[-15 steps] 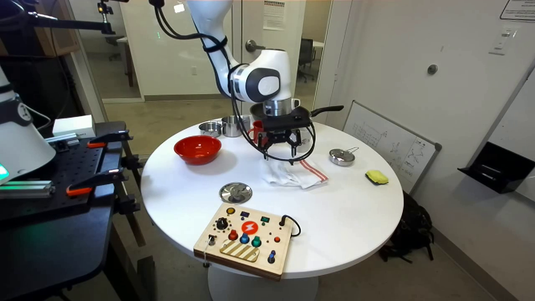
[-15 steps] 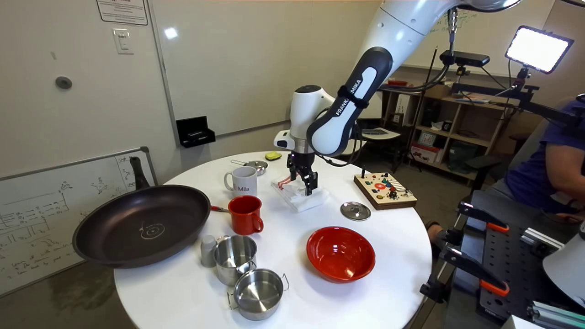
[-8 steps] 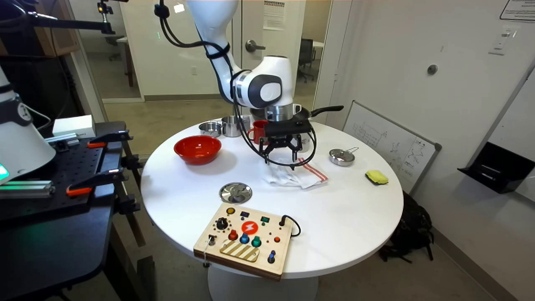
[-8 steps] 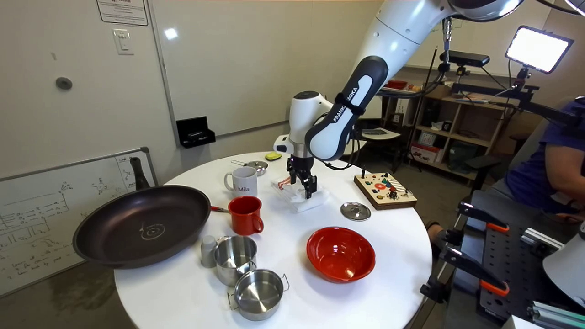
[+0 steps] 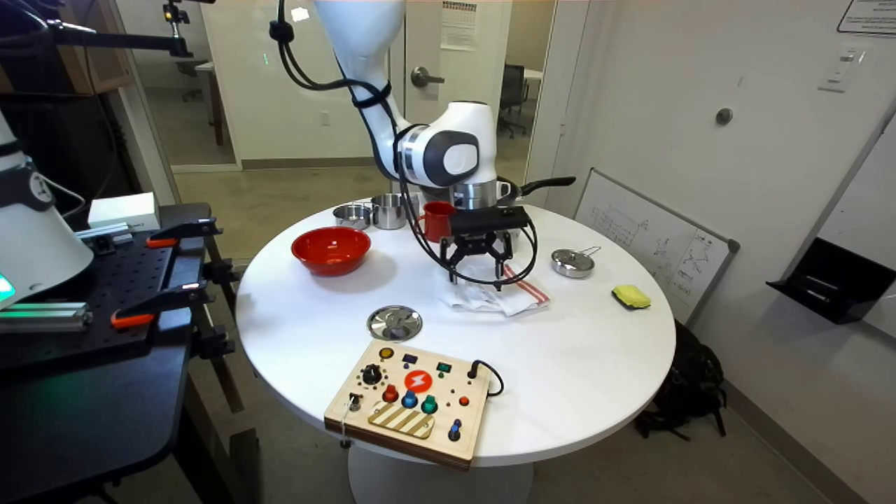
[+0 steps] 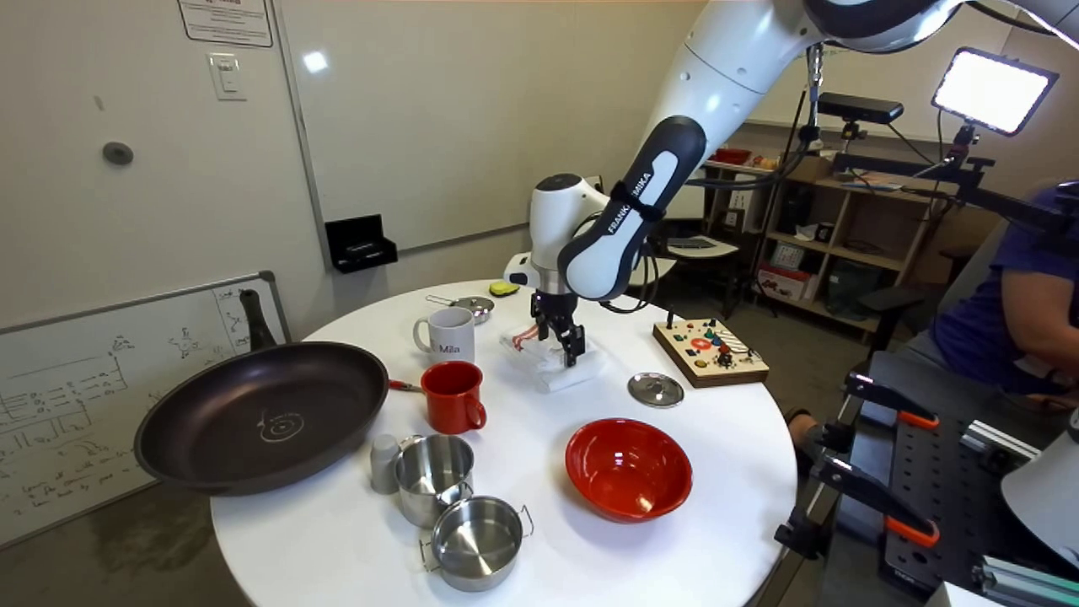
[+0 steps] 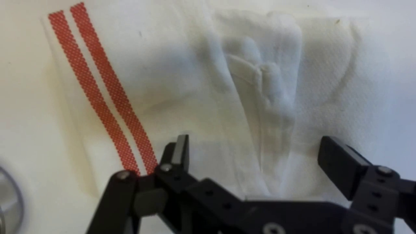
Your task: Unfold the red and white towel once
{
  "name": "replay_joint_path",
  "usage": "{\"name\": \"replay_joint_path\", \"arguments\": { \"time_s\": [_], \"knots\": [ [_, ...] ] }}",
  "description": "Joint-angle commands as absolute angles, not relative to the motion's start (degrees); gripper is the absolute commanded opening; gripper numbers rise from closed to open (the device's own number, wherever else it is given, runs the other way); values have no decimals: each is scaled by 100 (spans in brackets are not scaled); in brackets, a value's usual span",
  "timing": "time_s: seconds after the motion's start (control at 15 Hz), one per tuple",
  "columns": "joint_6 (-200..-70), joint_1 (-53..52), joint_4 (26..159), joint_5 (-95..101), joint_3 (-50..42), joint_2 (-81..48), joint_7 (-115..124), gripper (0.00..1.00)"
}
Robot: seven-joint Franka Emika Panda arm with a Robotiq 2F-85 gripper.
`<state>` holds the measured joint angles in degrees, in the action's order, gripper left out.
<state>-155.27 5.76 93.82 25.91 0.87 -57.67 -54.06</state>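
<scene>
The red and white towel (image 5: 516, 299) lies folded on the white table, with two red stripes along one side. It also shows in an exterior view (image 6: 560, 378), partly hidden behind the gripper. In the wrist view the towel (image 7: 156, 84) has a loose raised fold near its middle. My gripper (image 7: 254, 146) is open over the towel, one finger near the stripes, the other over the plain white side. Nothing is between the fingers but the towel's surface below. In both exterior views the gripper (image 5: 477, 283) (image 6: 558, 347) points down, low over the towel; whether the tips touch is unclear.
A red mug (image 6: 453, 396) and a white mug (image 6: 451, 335) stand close beside the towel. A red bowl (image 5: 331, 250), a metal lid (image 5: 395, 323), a button box (image 5: 413, 399), a small lidded pan (image 5: 572, 263), a sponge (image 5: 631, 296) and a large pan (image 6: 261, 413) are around.
My gripper has come down closer to the towel and shifted slightly to the side. It stays open. The towel has not visibly moved.
</scene>
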Motion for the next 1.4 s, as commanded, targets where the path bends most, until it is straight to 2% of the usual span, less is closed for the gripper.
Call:
{"name": "replay_joint_path", "arguments": {
  "time_s": [0.0, 0.67, 0.73, 0.8, 0.93, 1.33],
  "knots": [
    [-15362, 389, 9013, 2540, -116, -5972, -5320, 100],
    [-15016, 423, 8726, 2469, -36, -6188, -5437, 100],
    [-14996, 413, 8702, 2474, -45, -6195, -5425, 96],
    [-14975, 410, 8687, 2477, -44, -6202, -5427, 74],
    [-14935, 405, 8653, 2480, -44, -6213, -5433, 68],
    [-14841, 393, 8537, 2491, -45, -6229, -5461, 22]
  ]
}}
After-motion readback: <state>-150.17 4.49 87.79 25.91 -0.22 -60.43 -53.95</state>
